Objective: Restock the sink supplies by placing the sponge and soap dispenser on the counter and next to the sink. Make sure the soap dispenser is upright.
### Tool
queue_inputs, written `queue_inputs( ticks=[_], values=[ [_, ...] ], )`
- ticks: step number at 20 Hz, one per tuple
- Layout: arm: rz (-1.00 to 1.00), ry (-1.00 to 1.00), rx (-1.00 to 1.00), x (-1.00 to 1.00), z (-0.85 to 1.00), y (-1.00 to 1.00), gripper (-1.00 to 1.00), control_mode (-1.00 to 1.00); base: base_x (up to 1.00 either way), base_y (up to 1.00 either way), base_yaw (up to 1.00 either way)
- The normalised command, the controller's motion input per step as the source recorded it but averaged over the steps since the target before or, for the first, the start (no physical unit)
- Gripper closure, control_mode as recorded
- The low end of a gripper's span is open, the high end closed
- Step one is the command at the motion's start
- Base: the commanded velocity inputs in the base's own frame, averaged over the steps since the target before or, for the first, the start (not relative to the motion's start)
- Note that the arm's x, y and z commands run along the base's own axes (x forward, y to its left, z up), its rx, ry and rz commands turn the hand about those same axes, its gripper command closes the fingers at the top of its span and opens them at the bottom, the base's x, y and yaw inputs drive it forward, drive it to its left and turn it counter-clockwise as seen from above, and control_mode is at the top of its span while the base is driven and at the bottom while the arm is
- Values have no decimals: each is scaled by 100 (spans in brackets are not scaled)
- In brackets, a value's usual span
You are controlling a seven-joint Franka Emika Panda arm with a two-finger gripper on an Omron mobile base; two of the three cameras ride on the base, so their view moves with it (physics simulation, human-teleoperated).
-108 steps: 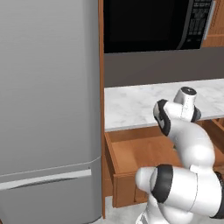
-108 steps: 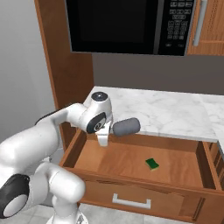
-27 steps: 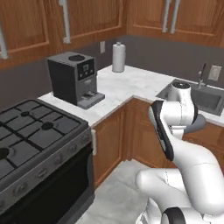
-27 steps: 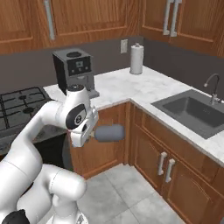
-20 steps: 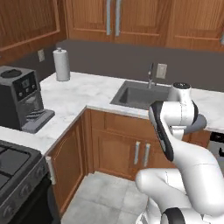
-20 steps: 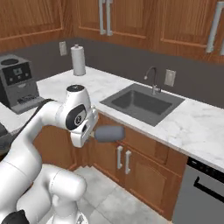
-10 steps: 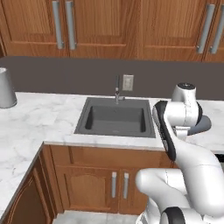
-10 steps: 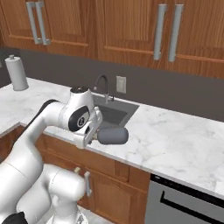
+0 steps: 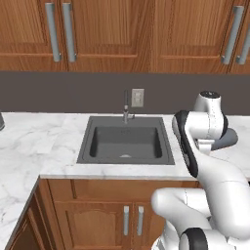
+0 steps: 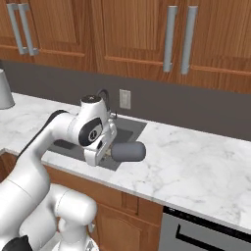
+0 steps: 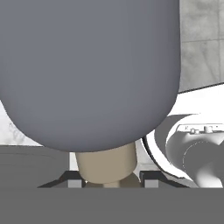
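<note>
gripper (image 10: 104, 153) grips soap dispenser (image 10: 129, 151) sideways beside sink (image 10: 66, 146)

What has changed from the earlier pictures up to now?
The base has driven from the open drawer by the fridge, past the stove and coffee machine, to the sink, so the whole scene changed. The gripper took hold of nothing new and let nothing go. It stays shut on the soap dispenser, still lying sideways in the air, now over the counter at the sink's right edge.
</note>
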Motion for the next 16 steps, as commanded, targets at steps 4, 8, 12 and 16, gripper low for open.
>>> queue_inputs(
  ticks=[4, 8, 12, 16],
  values=[
    [0, 0, 0, 0, 0, 0, 100, 100, 31, 17, -14],
    [0, 0, 0, 0, 0, 0, 100, 100, 16, 17, -13],
    [-2, 0, 13, 28, 2, -1, 100, -100, 6, 5, -3],
    [5, 0, 28, 69, 14, -16, 100, -100, 0, 0, 0]
  ],
)
